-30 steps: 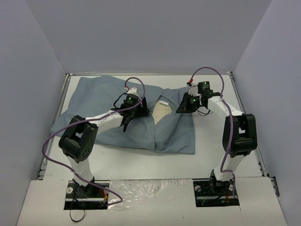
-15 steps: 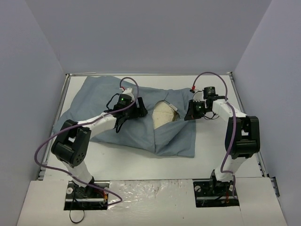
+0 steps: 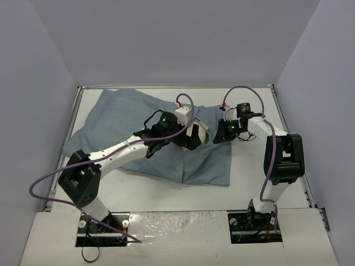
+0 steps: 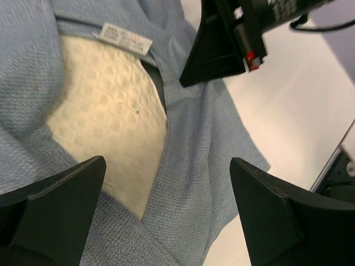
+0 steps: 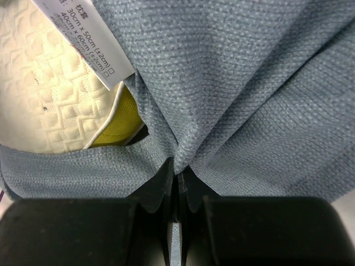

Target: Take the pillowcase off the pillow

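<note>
Little done yet: just a patch of pillow (image 4: 105, 127) bared under the wide-open, empty left gripper (image 4: 166, 162); pillowcase (image 5: 238, 83) edge pinched tight in the right gripper (image 5: 177, 173). Nearly all left to peel off.

Left arm extends forward and rightward to centre; left gripper (image 3: 190, 137) points rightward at a slant, jaws wide apart, nothing gripped. Right arm stands upright at the elbow, forearm angled inward. Right gripper (image 5: 176, 176) has jaws pressed together, pinching a fold of the pillowcase (image 5: 249, 83).
</note>
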Available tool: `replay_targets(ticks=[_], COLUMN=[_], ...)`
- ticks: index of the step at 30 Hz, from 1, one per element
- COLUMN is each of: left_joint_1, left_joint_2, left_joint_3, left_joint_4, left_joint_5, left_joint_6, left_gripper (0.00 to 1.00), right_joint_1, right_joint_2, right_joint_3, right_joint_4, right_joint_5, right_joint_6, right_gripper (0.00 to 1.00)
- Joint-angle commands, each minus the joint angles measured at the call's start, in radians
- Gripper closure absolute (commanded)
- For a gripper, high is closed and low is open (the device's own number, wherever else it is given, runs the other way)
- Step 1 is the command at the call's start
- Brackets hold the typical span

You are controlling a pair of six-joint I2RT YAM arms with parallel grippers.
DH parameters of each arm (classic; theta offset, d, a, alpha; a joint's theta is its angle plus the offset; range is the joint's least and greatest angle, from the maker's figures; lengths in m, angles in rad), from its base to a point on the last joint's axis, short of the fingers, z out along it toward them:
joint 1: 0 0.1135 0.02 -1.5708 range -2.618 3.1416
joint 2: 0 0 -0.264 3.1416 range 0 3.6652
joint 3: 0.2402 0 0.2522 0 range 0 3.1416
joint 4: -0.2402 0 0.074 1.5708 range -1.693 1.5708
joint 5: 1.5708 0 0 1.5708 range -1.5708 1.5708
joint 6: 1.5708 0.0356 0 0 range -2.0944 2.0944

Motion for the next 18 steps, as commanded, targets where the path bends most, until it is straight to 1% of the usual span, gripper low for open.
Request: replay_targets(ticks=[1, 5, 6, 7, 9, 10, 13, 18], left_joint_1=[-0.03, -0.078, -0.085, -0.09, -0.101, -0.102, -0.102, -0.102], left_joint_2=[0.077, 0.179, 0.197, 0.216, 0.269, 0.298, 0.329, 0.355], left_joint_3=[0.065, 0.176, 0.199, 0.248, 0.291, 0.323, 0.345, 0.365], left_joint_4=[-0.096, -0.173, -0.187, -0.202, -0.245, -0.258, -0.279, -0.281], left_joint_5=[-0.034, -0.138, -0.164, -0.228, -0.275, -0.34, -0.414, -0.422], left_joint_6=[0.094, 0.155, 0.165, 0.174, 0.186, 0.188, 0.18, 0.116], left_gripper=[0.06, 0.1, 0.13, 0.15, 0.2, 0.21, 0.22, 0.21], right_joint_1=[-0.006, -0.006, -0.007, -0.009, -0.009, -0.01, -0.015, -0.015], right_joint_2=[0.012, 0.012, 0.01, 0.009, 0.006, 0.006, 0.01, 0.024], right_joint_3=[-0.011, -0.011, -0.011, -0.012, -0.014, -0.015, -0.018, -0.024], right_joint_4=[-0.018, -0.018, -0.018, -0.018, -0.018, -0.018, -0.015, -0.012], right_joint_5=[-0.074, -0.086, -0.086, -0.091, -0.098, -0.101, -0.108, -0.123], right_joint_6=[-0.034, -0.035, -0.037, -0.037, -0.038, -0.038, -0.04, -0.044], right_gripper=[1.0, 1.0, 1.0, 1.0, 1.0, 1.0, 1.0, 1.0])
